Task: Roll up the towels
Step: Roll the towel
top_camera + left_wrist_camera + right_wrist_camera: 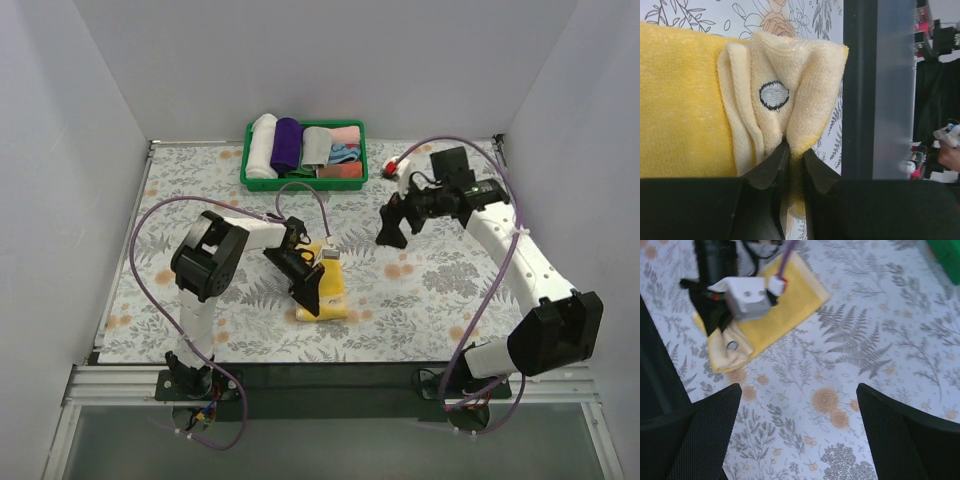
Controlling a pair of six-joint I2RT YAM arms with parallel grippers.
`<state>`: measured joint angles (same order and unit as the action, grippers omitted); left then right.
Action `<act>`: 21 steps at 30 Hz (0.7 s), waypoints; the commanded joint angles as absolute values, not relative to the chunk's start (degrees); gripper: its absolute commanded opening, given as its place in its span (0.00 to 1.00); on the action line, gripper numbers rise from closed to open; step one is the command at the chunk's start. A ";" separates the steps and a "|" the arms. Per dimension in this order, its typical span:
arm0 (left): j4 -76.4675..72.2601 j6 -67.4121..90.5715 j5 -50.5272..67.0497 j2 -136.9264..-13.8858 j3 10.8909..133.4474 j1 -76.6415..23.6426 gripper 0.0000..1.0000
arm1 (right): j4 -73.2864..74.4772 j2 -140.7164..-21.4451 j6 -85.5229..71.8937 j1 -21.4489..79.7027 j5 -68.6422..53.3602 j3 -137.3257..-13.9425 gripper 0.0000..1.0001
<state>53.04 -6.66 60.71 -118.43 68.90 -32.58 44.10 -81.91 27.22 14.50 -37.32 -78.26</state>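
A pale yellow towel (331,290) with a small printed oval mark (774,95) lies on the patterned table in front of the left arm. My left gripper (794,150) is shut on a bunched fold of its near end, where the cloth puckers upward (730,347). The rest of the yellow towel (785,305) lies flat. My right gripper (799,405) hovers open over bare tablecloth to the right of the towel, nothing between its fingers (705,425). A light grey towel (315,146) sits rolled in the green basket (305,180).
The green basket at the back centre also holds a white roll (262,145), a purple roll (287,143) and pink and blue folded cloths (345,145). The small red and white part to the right of it belongs to my right gripper. White walls enclose the table.
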 commanded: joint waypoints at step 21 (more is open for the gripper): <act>56.69 -11.07 50.10 -130.78 74.62 -29.09 0.12 | 10.55 -87.96 24.26 54.67 -18.99 -52.03 0.61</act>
<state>63.13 -7.03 65.87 -127.31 75.64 -30.09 17.06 -85.97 24.91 54.22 -22.26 -52.66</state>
